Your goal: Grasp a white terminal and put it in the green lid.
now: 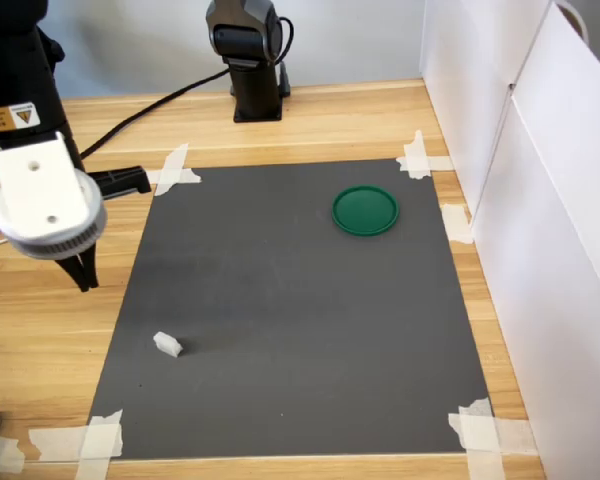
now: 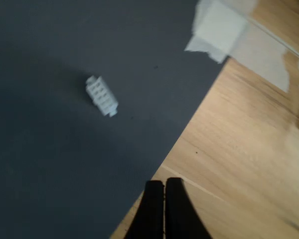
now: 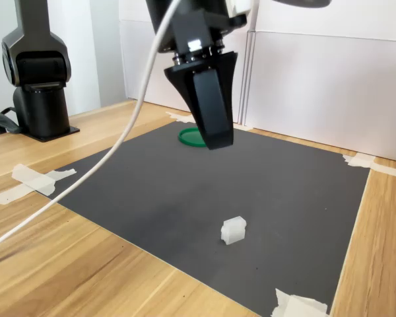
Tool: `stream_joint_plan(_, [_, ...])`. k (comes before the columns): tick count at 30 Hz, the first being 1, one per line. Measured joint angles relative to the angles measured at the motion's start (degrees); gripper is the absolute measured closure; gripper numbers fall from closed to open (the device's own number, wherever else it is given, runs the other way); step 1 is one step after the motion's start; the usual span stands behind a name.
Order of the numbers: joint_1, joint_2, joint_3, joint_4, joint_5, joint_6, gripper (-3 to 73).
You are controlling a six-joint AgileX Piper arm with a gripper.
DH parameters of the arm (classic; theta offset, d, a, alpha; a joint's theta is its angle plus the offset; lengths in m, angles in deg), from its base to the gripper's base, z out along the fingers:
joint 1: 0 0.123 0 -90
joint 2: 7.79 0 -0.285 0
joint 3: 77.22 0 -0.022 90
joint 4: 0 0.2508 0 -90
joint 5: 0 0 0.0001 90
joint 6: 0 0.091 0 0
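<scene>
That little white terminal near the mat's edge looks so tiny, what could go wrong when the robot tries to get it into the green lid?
The white terminal is tiny and lies at an angle on the dark mat, so the fingers, now closed together, could nudge it away instead of gripping it. The green lid sits far across the mat and its rim is low, so a piece released off-centre may bounce out.

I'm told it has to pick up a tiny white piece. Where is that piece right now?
The white terminal lies alone on the dark mat, toward its lower-left corner in the first exterior view, far from the green lid near the upper right.
</scene>
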Motion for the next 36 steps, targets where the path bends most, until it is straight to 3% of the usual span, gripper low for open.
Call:
stream_joint_plan(4, [0.00, 1.06, -0.07, 0.07, 1.54, -4.83, 70.7])
stream_joint_plan(8, [0.00, 1.34, -0.07, 1.05, 2.32, -4.86, 63.7])
stream_joint_plan(11, [0.19, 1.40, -0.07, 1.42, 2.58, -2.91, 52.8])
stream_joint_plan(18, [3.54, 1.45, -0.17, -1.98, 2.69, 2.25, 16.8])
stream_joint_plan(21, [5.06, 1.45, -0.17, -2.26, 2.69, 4.37, 6.6])
stream_joint_plan(24, [5.54, 1.45, -0.23, -2.36, 2.69, 6.04, 2.7])
stream_joint_plan(36, [5.54, 4.38, -0.74, -3.08, 2.88, 3.93, 2.0])
